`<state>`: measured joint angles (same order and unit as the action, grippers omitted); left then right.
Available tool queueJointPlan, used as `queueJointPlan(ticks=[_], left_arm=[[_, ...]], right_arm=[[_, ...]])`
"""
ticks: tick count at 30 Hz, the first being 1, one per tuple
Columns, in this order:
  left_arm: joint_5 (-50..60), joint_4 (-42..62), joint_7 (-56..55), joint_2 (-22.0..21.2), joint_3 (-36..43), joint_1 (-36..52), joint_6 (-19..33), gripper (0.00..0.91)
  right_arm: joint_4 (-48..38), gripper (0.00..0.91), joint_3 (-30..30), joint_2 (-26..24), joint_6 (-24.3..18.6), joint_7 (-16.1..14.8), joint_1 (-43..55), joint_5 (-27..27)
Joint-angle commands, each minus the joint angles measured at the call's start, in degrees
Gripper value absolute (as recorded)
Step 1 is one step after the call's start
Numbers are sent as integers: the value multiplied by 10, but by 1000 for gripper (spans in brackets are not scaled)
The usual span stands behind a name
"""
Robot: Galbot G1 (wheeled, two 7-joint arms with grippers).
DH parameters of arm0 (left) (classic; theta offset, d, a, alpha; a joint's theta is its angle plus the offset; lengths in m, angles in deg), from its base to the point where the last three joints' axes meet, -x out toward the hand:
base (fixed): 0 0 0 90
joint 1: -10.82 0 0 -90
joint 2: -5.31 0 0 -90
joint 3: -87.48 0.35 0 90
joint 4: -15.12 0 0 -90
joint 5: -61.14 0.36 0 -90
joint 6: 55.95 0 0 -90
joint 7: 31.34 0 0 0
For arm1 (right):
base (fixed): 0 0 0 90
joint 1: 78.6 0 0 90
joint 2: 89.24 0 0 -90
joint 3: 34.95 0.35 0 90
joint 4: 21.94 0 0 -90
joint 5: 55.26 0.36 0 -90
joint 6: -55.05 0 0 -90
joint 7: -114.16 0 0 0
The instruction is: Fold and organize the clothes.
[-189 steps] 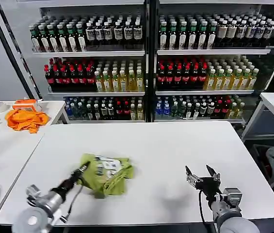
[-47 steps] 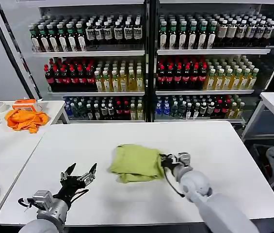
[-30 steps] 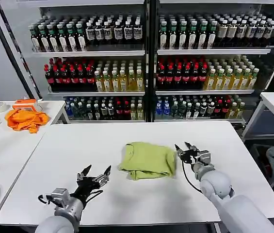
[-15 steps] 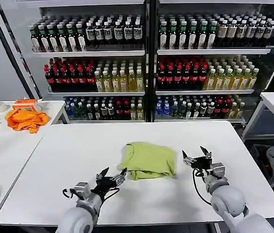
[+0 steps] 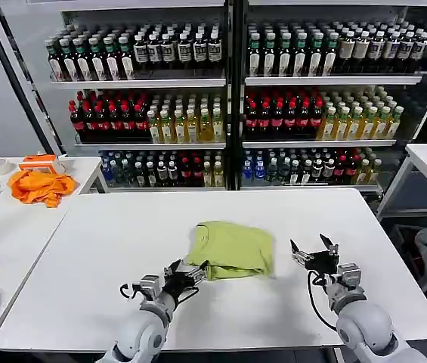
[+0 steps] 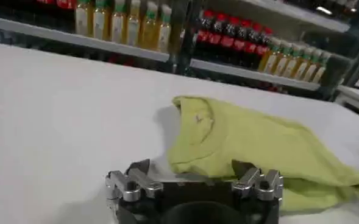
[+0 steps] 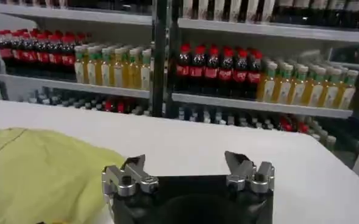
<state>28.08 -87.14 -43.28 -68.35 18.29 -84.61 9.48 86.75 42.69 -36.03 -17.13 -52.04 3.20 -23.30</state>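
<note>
While the yellow-green T-shirt [image 5: 230, 249] lies folded mid-bench, soft and limp, likely to sag unless pinched at a doubled edge, the left gripper [image 5: 185, 273] noses its seven o'clock corner, jaws spread; the right gripper [image 5: 313, 255] waits at three o'clock, jaws spread, apart.

White table [image 5: 107, 234] bare all round the folded T-shirt [image 5: 230, 248]. My left gripper [image 5: 187, 271], fingers spread, sits just at the shirt's near-left edge. My right gripper [image 5: 313, 254], also spread, stands apart on its right, bare surface between.
</note>
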Motion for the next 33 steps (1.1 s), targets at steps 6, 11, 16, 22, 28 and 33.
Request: queueJointPlan(ticks=[6,11,16,22,28,33], left_arm=[[-12,41,-4,-9,22,24,16,20],[-29,45,2,-8,20,25,18,20],[-47,43,3,-6,15,24,19,20],[-59,6,17,3,13,10,24,20],[-69,-52,21,15,12,-9,25,20],[-78,-93,17,23,10,-24,21,20]], right_arm=[[8,907,13,2,-2,3,-19,8],[7,907,15,5,-2,4,-21,11],[7,907,14,7,-2,5,-22,10],[5,907,14,8,-3,6,-23,11],[1,907,10,8,-3,6,-20,12],[-2,907,7,8,-3,7,-16,12]])
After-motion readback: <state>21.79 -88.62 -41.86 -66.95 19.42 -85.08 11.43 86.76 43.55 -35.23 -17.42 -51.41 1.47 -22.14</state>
